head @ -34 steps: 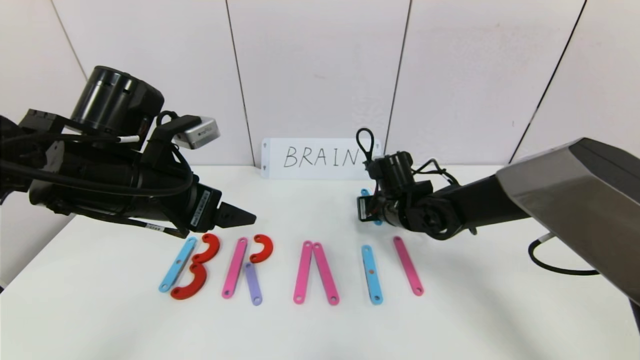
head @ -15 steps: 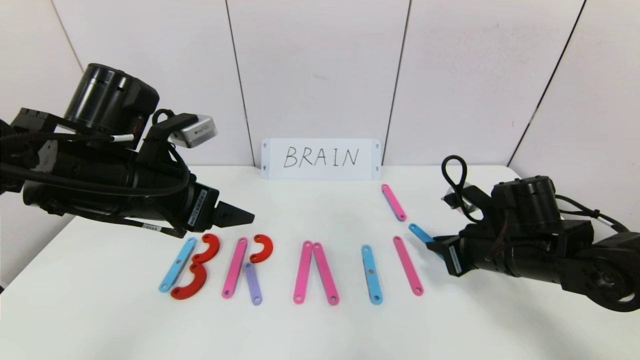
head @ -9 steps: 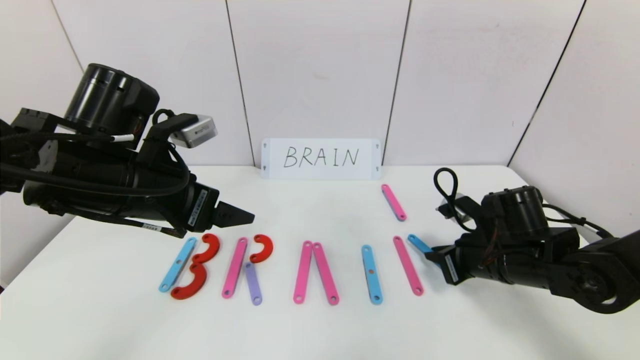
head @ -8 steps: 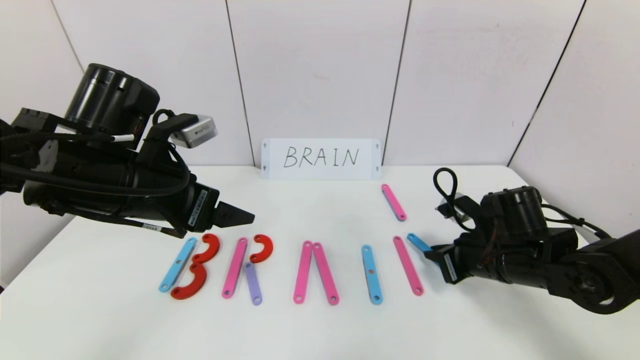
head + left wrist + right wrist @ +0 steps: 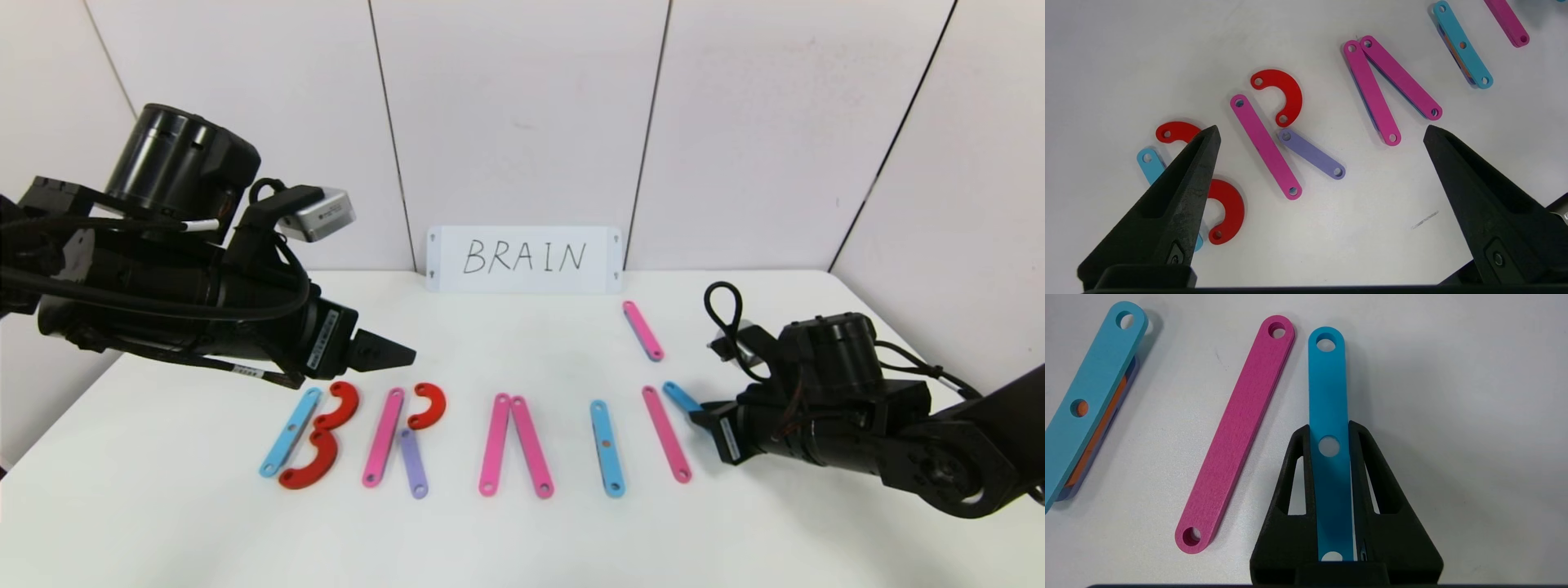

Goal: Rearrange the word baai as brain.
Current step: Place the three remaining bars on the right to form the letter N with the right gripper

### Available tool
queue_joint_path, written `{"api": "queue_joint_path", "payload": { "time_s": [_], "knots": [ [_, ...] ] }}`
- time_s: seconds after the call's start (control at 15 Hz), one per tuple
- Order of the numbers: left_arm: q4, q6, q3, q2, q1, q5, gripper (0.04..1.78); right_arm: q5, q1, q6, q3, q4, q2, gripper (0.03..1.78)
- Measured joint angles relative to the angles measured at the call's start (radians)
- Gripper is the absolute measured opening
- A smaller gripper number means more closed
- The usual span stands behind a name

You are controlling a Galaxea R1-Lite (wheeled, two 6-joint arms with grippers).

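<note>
right gripper (image 5: 1329,435) has its fingers pinched on a blue strip (image 5: 1327,388), whose free end pokes out past the fingertips just beside the pink strip (image 5: 1237,428) at the right end of the word (image 5: 482,441). left gripper (image 5: 1321,134) hovers with fingers spread wide, the b and r pieces below them.

My right end effector (image 5: 700,412), closed on a blue strip (image 5: 1329,416), sits low at the row's right end; the pink strip (image 5: 666,434) lies just beside that strip's tip, leaving only a thin gap of bare surface (image 5: 522,539). Bare surface lies open toward me. Behind, a lone pink strip (image 5: 643,331) and the white card (image 5: 524,259) stand in the way. My left end effector (image 5: 392,354) hangs spread above the red curves (image 5: 326,433), crowding that end.
</note>
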Motion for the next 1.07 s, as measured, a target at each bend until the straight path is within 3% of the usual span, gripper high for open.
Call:
{"api": "queue_joint_path", "payload": {
  "time_s": [0.2,0.33,0.47,0.73,0.93,1.07],
  "knots": [
    [0.0,0.001,0.001,0.0,0.0,0.0,1.74,0.0,-0.004,0.001,0.005,-0.001,0.002,0.33],
    [0.0,0.001,0.002,0.0,-0.001,0.0,1.74,0.0,-0.008,0.002,0.006,-0.001,0.002,0.48],
    [0.0,0.0,0.002,0.0,-0.001,0.0,1.74,0.001,-0.014,0.002,0.006,-0.001,0.001,0.73],
    [0.001,0.0,0.003,0.0,-0.001,-0.001,1.74,0.001,-0.022,0.005,0.011,-0.004,-0.007,1.41],
    [0.001,0.001,0.003,0.0,-0.001,-0.002,1.74,0.001,-0.021,0.011,-0.007,-0.004,-0.016,1.68],
    [0.001,0.001,0.003,0.001,-0.001,-0.001,1.74,-0.001,-0.006,0.014,-0.03,-0.003,-0.016,1.73]
  ]
}}
